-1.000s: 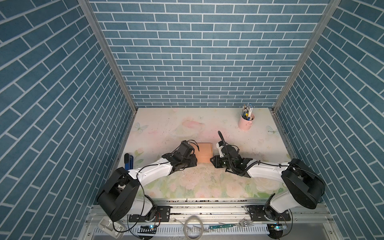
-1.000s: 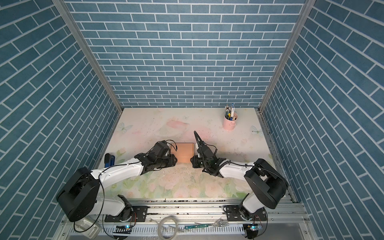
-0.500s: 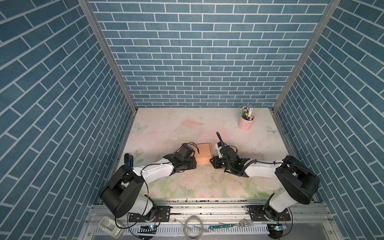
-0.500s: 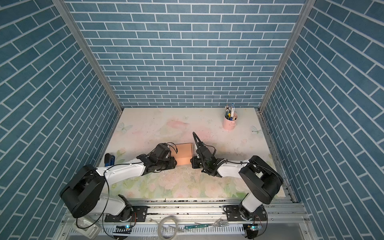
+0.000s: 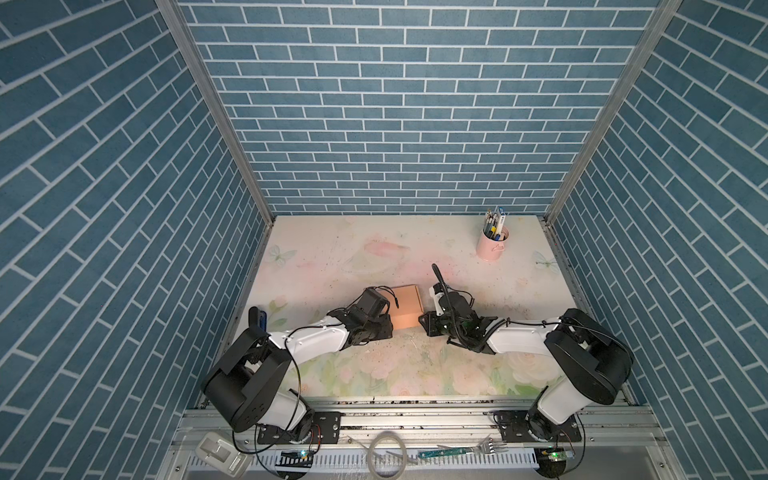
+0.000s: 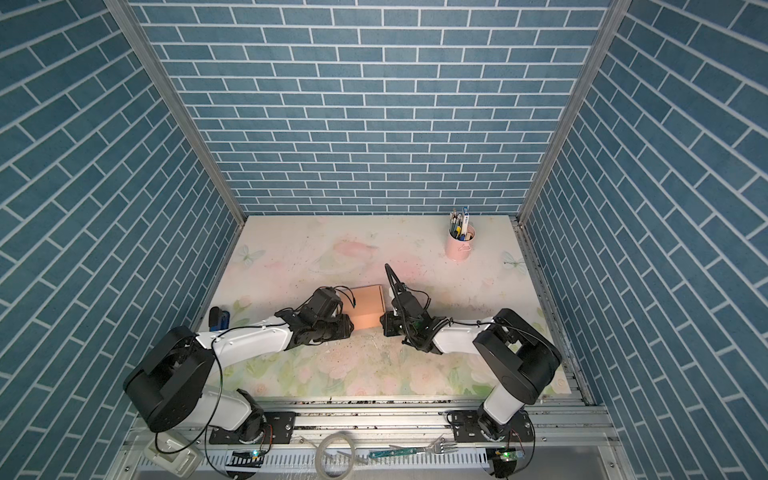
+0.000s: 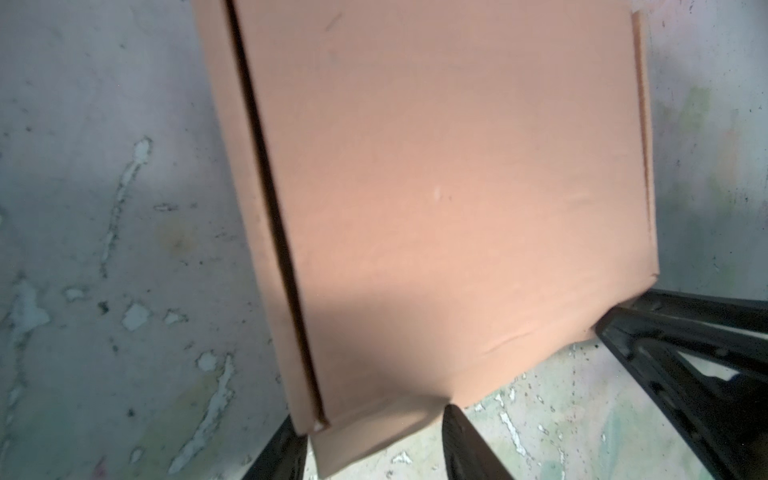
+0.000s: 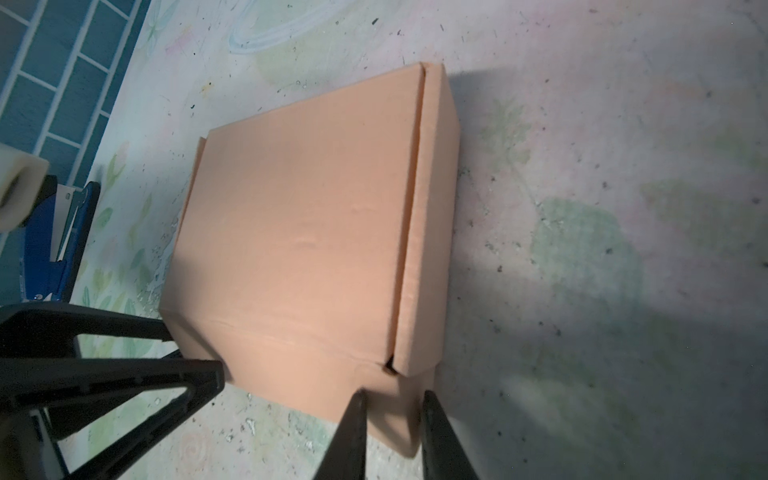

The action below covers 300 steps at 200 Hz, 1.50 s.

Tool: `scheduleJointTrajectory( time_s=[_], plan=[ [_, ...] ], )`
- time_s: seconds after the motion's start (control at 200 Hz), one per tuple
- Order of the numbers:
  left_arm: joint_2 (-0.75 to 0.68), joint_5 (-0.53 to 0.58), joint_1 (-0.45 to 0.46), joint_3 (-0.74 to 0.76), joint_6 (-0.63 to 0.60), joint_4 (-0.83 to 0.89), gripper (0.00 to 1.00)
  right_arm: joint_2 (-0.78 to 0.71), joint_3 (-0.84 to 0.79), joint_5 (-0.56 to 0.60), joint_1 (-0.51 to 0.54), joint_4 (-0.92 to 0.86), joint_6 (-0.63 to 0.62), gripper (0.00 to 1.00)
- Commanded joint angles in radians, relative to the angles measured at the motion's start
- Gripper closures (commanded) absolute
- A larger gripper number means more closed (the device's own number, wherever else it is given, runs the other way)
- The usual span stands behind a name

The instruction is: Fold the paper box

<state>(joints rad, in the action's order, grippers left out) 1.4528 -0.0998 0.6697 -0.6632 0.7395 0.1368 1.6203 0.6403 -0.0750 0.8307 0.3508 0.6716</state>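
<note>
On the flowery table [image 5: 374, 249], the paper box [image 5: 406, 305] lies closed and flat between both arms; the right gripper [image 8: 393, 394] is clamped on its near corner tab [image 8: 390, 419], probably steadying it, while the left gripper [image 7: 369, 415] straddles another tab [image 7: 374, 438], jaws apart, grip impossible to tell.

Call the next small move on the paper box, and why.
Probably nudge the left end effector and right end effector inward to tuck the near flap: the paper box is lidded, yet that flap splays onto the table, its corner tabs between their fingers.
</note>
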Motion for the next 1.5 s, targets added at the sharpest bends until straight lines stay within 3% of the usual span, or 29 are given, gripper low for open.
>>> scheduleJointTrajectory(
  time_s=[0.0,0.53,1.04,1.355,1.495],
  plan=[
    [0.0,-0.011,-0.015,0.008,-0.023,0.002,0.46,0.027,0.01,0.018,-0.015,-0.003,-0.032,0.75],
    [-0.053,-0.021,-0.047,0.013,-0.043,0.041,0.46,0.079,0.061,-0.006,-0.07,-0.01,-0.059,0.75],
    [-0.226,0.041,-0.104,-0.01,-0.101,0.151,0.45,0.114,0.111,-0.006,-0.097,-0.069,-0.066,0.76],
    [-0.087,0.135,-0.273,-0.139,-0.18,0.176,0.45,0.168,0.198,-0.002,-0.112,-0.147,-0.078,0.76],
    [0.022,0.142,-0.299,-0.217,-0.204,0.17,0.45,0.197,0.242,0.0,-0.123,-0.182,-0.083,0.76]
  ],
)
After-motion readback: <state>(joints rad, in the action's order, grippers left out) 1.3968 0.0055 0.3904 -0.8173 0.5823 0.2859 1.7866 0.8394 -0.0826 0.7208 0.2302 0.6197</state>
